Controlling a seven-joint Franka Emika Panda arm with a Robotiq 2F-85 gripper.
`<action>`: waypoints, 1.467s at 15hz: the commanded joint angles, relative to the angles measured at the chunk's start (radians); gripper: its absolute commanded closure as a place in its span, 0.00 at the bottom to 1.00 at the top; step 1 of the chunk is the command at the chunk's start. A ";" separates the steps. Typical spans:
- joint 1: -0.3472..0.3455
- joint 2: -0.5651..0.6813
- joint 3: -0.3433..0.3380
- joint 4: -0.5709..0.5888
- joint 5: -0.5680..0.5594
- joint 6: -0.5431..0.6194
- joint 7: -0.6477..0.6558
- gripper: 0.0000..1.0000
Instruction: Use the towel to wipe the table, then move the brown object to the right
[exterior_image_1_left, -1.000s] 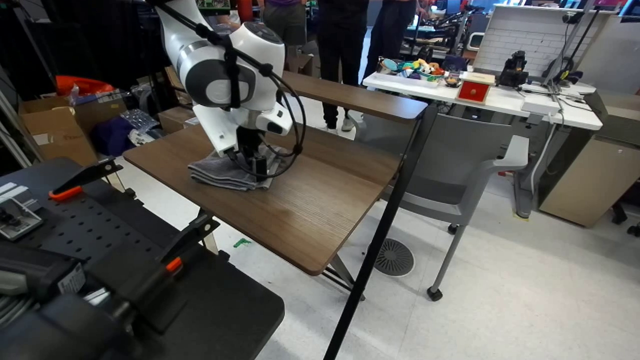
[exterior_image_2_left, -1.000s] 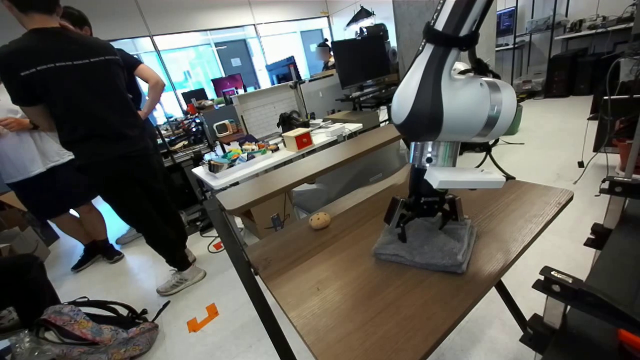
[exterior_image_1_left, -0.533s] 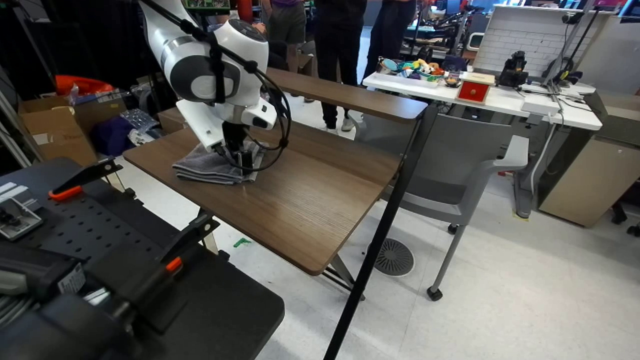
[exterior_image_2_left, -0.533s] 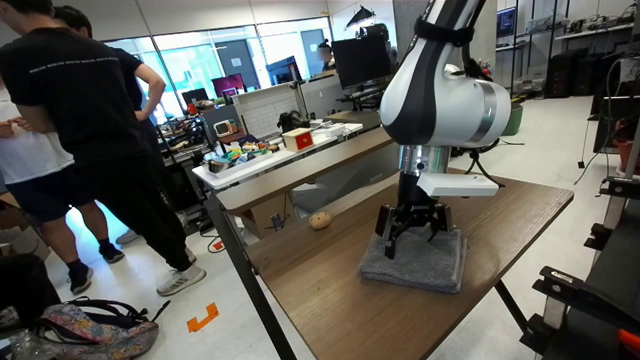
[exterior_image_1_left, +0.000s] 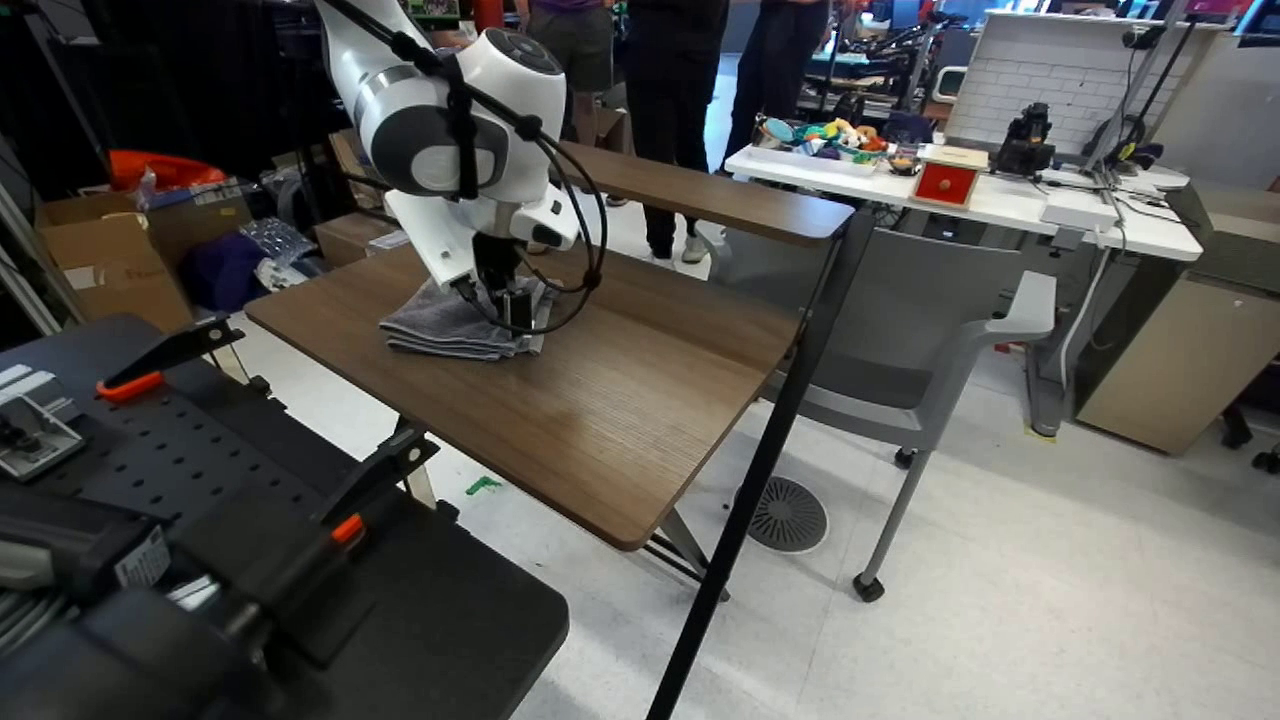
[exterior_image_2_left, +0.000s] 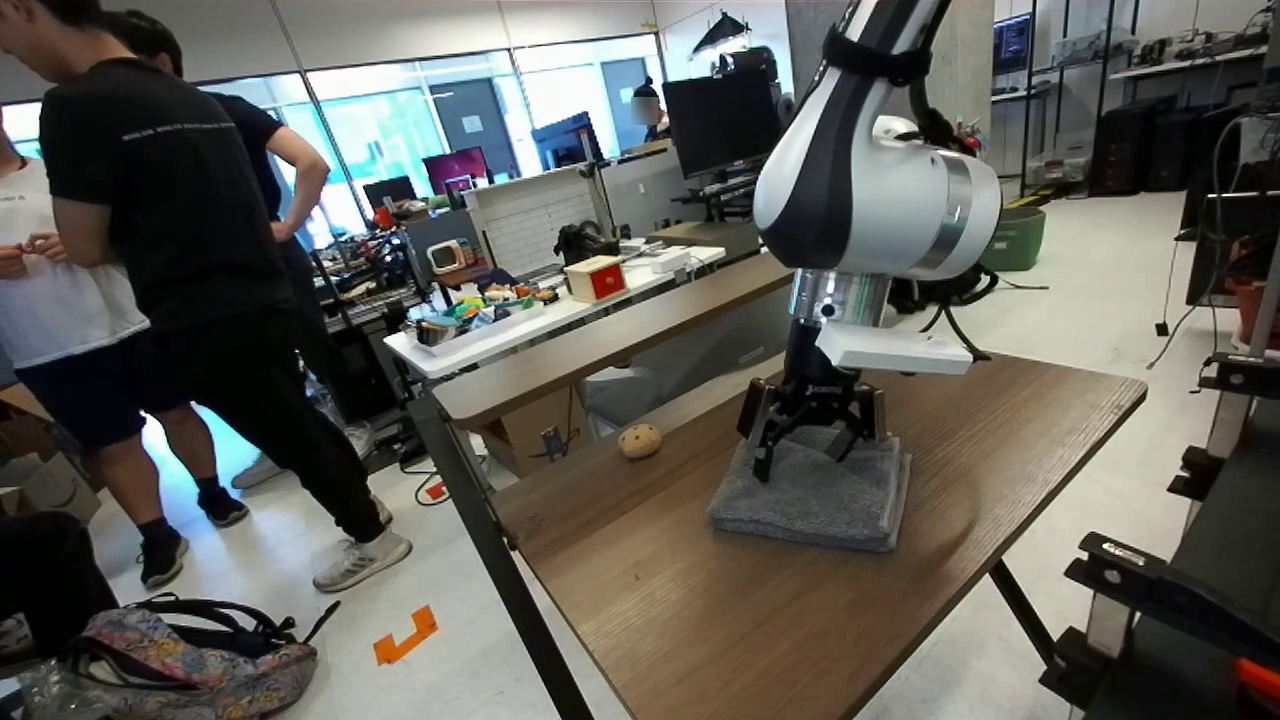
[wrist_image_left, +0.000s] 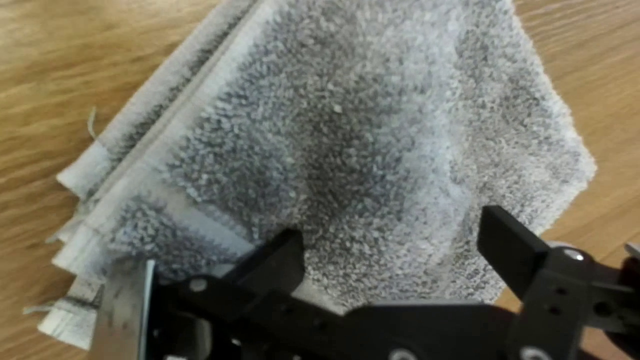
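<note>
The towel (exterior_image_2_left: 815, 505) is a folded grey cloth lying on the dark brown wood-grain table (exterior_image_2_left: 700, 620). It also shows in an exterior view (exterior_image_1_left: 440, 322) and fills much of the wrist view (wrist_image_left: 345, 115). My gripper (exterior_image_2_left: 800, 462) points down over the towel with its fingers spread apart. In the wrist view the gripper (wrist_image_left: 391, 240) has towel surface between and under its fingers, with no pinched fold visible. The fingertips appear to touch the towel's top. The brown object (exterior_image_2_left: 640, 441), a small rounded tan lump with dark spots, lies on the table near the raised shelf, apart from the towel.
A raised wooden shelf (exterior_image_2_left: 600, 345) runs along the table's long side. A grey chair (exterior_image_1_left: 900, 330) stands beside the table. A black bench (exterior_image_1_left: 420, 600) with clamps (exterior_image_1_left: 380, 480) adjoins the opposite side. People (exterior_image_2_left: 190, 230) stand beyond the table.
The gripper and towel have slid together over the table, first one way and then partly back. The fingers stay spread. The brown object has not moved.
</note>
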 joint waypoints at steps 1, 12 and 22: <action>-0.008 0.085 0.056 0.054 0.017 0.018 -0.037 0.00; 0.158 0.168 0.090 0.045 -0.020 0.024 -0.020 0.00; 0.162 0.112 -0.107 0.077 -0.039 0.046 0.123 0.00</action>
